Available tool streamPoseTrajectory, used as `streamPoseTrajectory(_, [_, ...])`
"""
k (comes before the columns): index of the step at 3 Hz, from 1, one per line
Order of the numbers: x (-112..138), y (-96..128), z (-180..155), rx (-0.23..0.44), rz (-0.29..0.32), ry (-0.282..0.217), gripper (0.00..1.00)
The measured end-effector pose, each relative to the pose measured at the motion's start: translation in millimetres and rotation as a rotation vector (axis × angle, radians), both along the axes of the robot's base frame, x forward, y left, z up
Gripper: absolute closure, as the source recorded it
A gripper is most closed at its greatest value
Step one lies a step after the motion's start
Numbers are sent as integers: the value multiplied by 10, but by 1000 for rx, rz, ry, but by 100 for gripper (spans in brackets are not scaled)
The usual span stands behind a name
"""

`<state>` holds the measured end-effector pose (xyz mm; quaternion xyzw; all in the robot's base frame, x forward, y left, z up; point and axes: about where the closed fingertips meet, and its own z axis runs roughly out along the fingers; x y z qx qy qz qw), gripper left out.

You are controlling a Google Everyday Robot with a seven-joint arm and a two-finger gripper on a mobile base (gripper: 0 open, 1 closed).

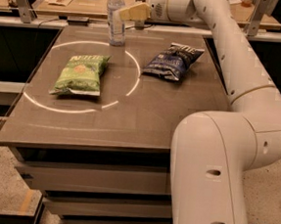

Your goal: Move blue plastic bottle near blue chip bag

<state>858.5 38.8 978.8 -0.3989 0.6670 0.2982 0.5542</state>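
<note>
The blue plastic bottle (116, 19), clear with a white cap and a pale label band, stands upright at the back edge of the table top, a little left of centre. My gripper (128, 12) is just to its right at about shoulder height, reaching in from the right, right up against the bottle's side. The blue chip bag (173, 61), dark navy with white lettering, lies flat on the table's right half, well to the right and nearer than the bottle.
A green chip bag (80, 74) lies on the left half of the brown table (129, 123), inside a white circle mark. My white arm (242, 69) arches over the table's right edge. A wooden counter (66, 2) with small items runs behind the table.
</note>
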Motion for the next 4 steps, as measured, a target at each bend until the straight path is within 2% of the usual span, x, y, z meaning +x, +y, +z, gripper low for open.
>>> streamPoseTrajectory(2, [338,97,-161,18,-63,-1,0])
streamPoseTrajectory(3, [409,164,-216,7,-65,-6,0])
streamPoseTrajectory(4, [390,271,-328,-16,-25,-17,0])
